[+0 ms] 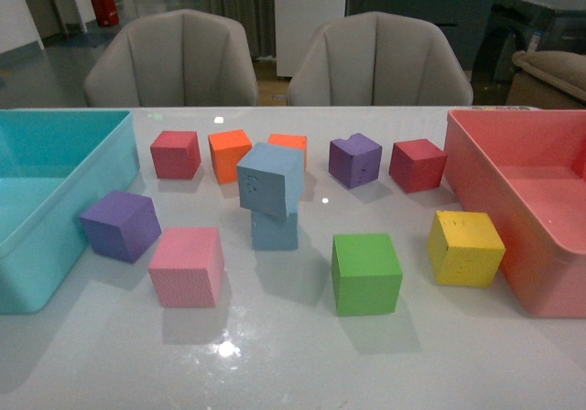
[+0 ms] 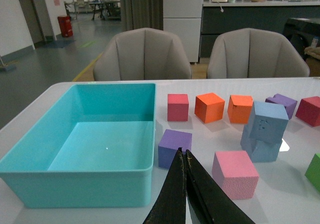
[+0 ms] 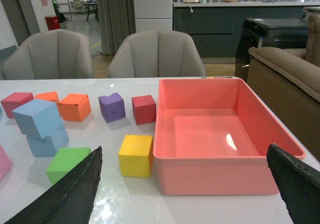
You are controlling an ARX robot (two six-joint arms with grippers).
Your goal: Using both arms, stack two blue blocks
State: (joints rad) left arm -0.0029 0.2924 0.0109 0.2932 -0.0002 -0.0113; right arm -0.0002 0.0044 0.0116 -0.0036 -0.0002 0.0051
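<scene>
Two pale blue blocks stand stacked near the table's middle. The upper blue block (image 1: 271, 180) sits tilted and twisted on the lower blue block (image 1: 275, 230). The stack also shows in the left wrist view (image 2: 266, 123) and in the right wrist view (image 3: 39, 118). Neither arm shows in the front view. My left gripper (image 2: 182, 154) is shut and empty, held near me, above the table beside the teal bin (image 2: 30, 156) and short of a purple cube (image 2: 173, 145). My right gripper (image 3: 185, 169) is open wide and empty, held near me, in front of the pink bin (image 3: 220, 171).
Round the stack lie a pink cube (image 1: 188, 265), a green cube (image 1: 365, 273), a yellow cube (image 1: 465, 247), purple cubes (image 1: 121, 224) (image 1: 354, 160), red cubes (image 1: 175, 154) (image 1: 417, 165) and orange cubes (image 1: 229, 155). A teal bin (image 1: 37, 236) stands left, a pink bin (image 1: 549, 277) right. Two chairs stand behind the table.
</scene>
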